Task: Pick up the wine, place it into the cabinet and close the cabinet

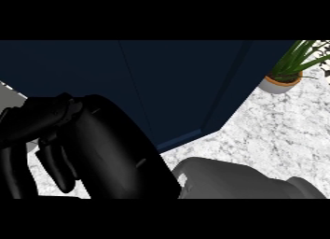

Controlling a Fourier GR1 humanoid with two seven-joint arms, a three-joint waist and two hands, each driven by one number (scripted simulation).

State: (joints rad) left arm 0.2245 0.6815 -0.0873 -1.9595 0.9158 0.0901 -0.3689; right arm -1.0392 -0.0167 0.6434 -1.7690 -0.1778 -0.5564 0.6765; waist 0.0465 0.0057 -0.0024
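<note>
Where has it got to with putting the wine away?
No wine bottle shows, so it may already be inside. The dark blue cabinet fills the view, and whether its door is fully shut is unclear. A black hand is raised close to the camera at lower left; closing may be under way or left.

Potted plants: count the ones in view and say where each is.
1. The plant stands on the marble counter at upper right, beside the dark blue cabinet. The big black hand at lower left may hide others.
</note>
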